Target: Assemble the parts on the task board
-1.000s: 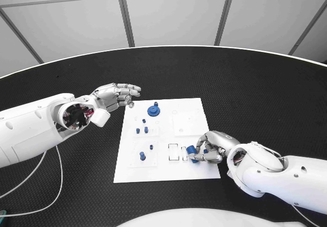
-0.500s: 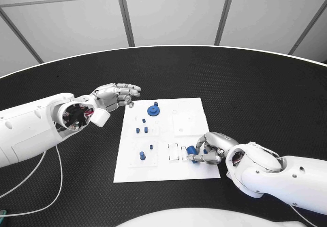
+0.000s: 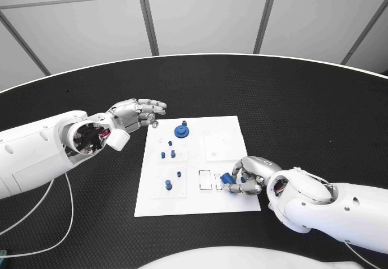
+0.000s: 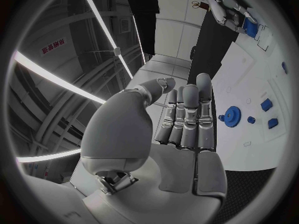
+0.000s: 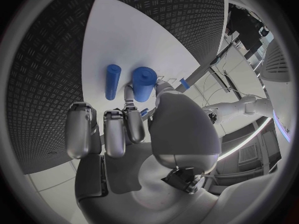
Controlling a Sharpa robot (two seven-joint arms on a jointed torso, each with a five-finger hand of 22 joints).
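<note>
Up close, the right hand pinches a blue cylinder beside a second blue cylinder lying on the task board.

Head cam looks down on the task board; wrist cams sit close behind each palm, both sharing the board's near-right corner.

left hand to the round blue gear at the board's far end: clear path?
Probably yes. The left hand hangs holding nothing just off the white task board, beside the round blue gear, with nothing between them.
</note>
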